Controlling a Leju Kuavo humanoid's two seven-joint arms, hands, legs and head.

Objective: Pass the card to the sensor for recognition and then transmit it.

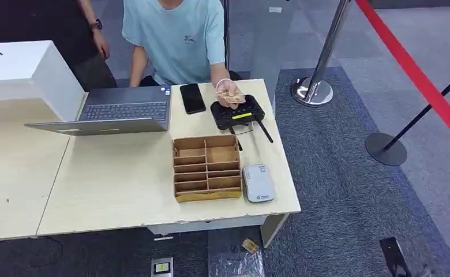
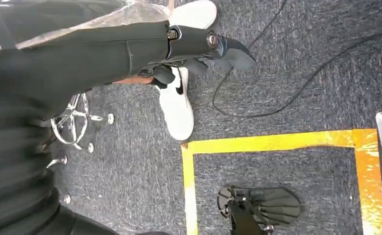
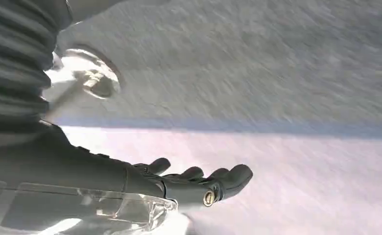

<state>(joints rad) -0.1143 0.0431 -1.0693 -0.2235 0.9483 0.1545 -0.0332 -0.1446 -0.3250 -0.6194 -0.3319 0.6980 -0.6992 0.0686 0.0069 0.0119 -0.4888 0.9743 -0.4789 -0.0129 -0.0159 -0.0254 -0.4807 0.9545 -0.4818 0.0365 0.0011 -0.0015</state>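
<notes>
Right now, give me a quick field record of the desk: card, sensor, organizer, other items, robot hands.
card: held in a person's hand above the black remote controller
organizer: brown divided tray, mid-desk, compartments look empty
reader: small grey device right of the tray
other: laptop open, phone beside it
left hand: hangs over the floor, holds nothing
right hand: fingers apart, holds nothing

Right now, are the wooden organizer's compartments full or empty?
Empty, as far as the head view shows: every slot of the wooden organizer shows bare brown bottom. The card sits in the person's hand.
</notes>
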